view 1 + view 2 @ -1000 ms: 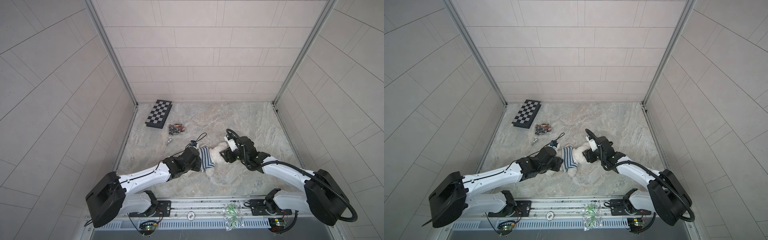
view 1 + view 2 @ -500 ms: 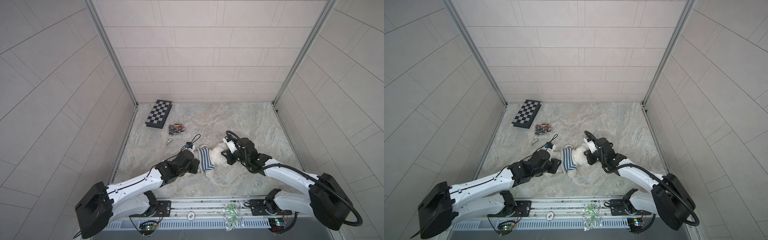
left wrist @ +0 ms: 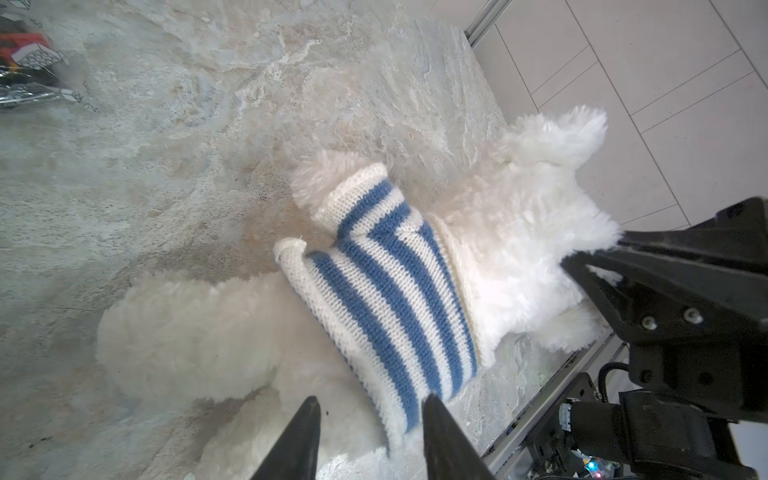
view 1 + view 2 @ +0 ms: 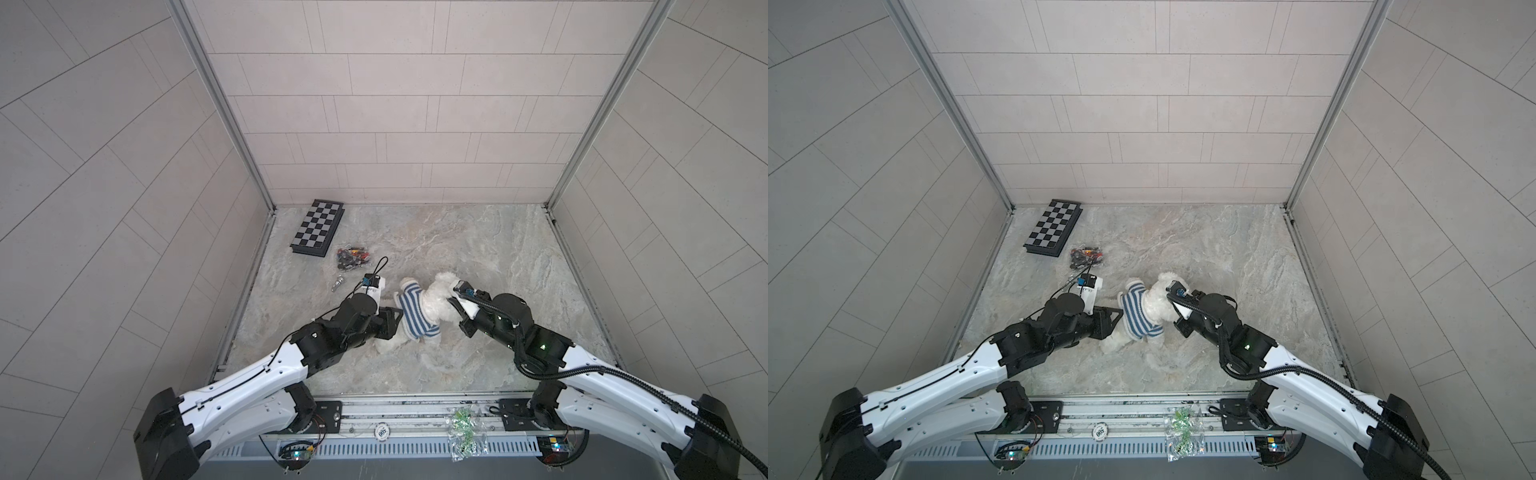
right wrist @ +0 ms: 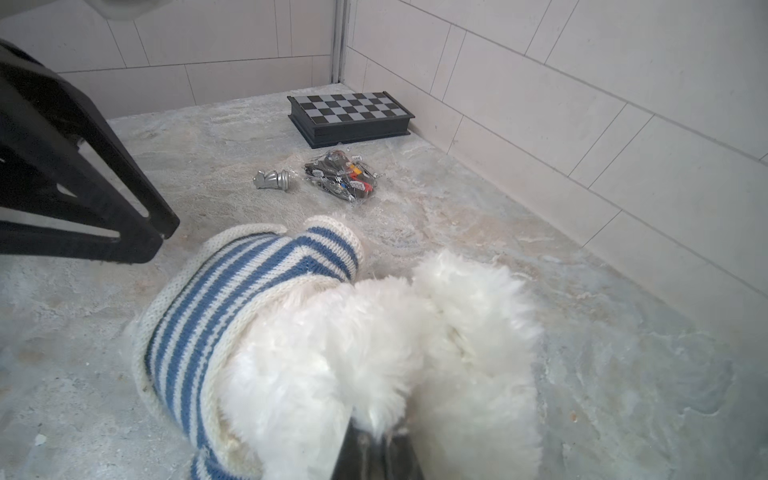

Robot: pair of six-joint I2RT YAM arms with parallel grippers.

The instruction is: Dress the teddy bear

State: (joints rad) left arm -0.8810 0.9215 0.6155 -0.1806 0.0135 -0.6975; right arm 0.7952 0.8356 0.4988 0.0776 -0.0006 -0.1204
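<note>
Two grippers flank a dressed bear

Two arms meet near the middle of the stone-patterned tabletop (image 4: 478, 249), toward its front edge, with the teddy bear (image 4: 438, 297) lying between them. In both top views the bear is stretched out flat on the surface, its head toward the right arm and its legs toward the left arm and the front edge. A blue-and-white striped shirt (image 4: 411, 313) covers its body. From the left wrist view, one fluffy arm pokes out of a sleeve, and the shirt's hem is rolled up at one corner.

The left gripper (image 3: 370, 415) sits just beside the shirt's lower edge. Its jaws stand apart, with the hem and the bear's white fur showing in the gap, and they grip nothing. In a top view the same gripper (image 4: 1115, 318) is level with the bear's hips.

The right gripper (image 5: 376, 451) is closed on the bear's head, its two dark fingers pinching a tuft of white fur. In a top view the gripper (image 4: 454, 300) presses into the head from the right side.

Well apart from the bear, a folded chessboard (image 4: 318, 226) lies in the far left corner. A clear bag (image 4: 352, 257) of small dark and red pieces lies near it, and a single silver chess piece (image 5: 272, 179) lies on its side just beside the bag.
</note>
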